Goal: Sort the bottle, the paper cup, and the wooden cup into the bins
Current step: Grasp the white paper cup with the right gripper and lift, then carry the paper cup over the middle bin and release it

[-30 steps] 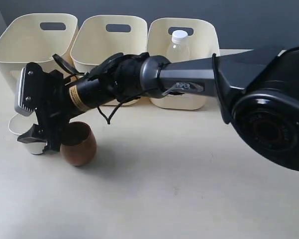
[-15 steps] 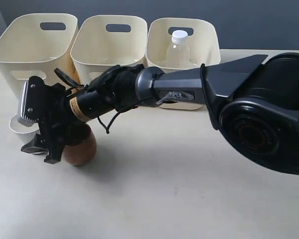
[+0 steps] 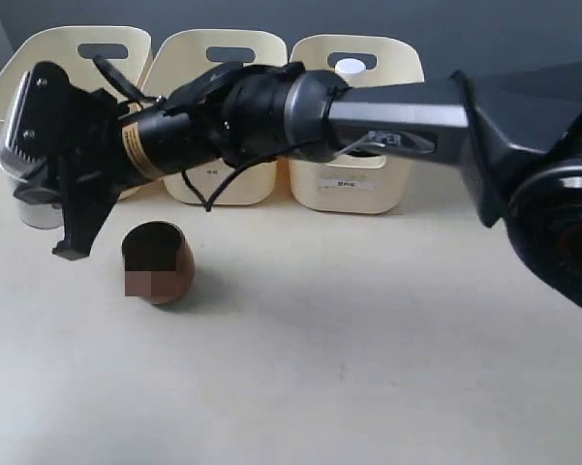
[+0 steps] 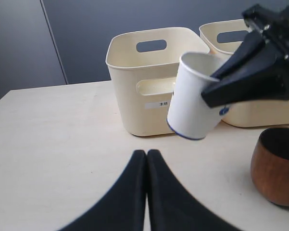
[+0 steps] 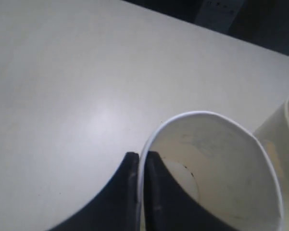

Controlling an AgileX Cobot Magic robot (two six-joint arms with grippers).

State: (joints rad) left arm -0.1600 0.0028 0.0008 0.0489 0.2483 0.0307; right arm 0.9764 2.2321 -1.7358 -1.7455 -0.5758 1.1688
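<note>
My right gripper reaches across to the far left and is shut on the rim of the white paper cup. One finger is inside the cup and one outside. In the left wrist view the paper cup hangs tilted above the table, in front of the left bin. The wooden cup stands on the table just right of it. The bottle is in the right bin, only its cap showing. My left gripper is shut and empty, low over the table.
Three cream bins stand in a row at the back, the left bin, middle bin and right bin. The right arm stretches in front of them. Bare table lies at the front and right.
The right gripper has risen and shifted left, lifting the paper cup off the table from beside the wooden cup. The wooden cup stays on the table, now uncovered.
</note>
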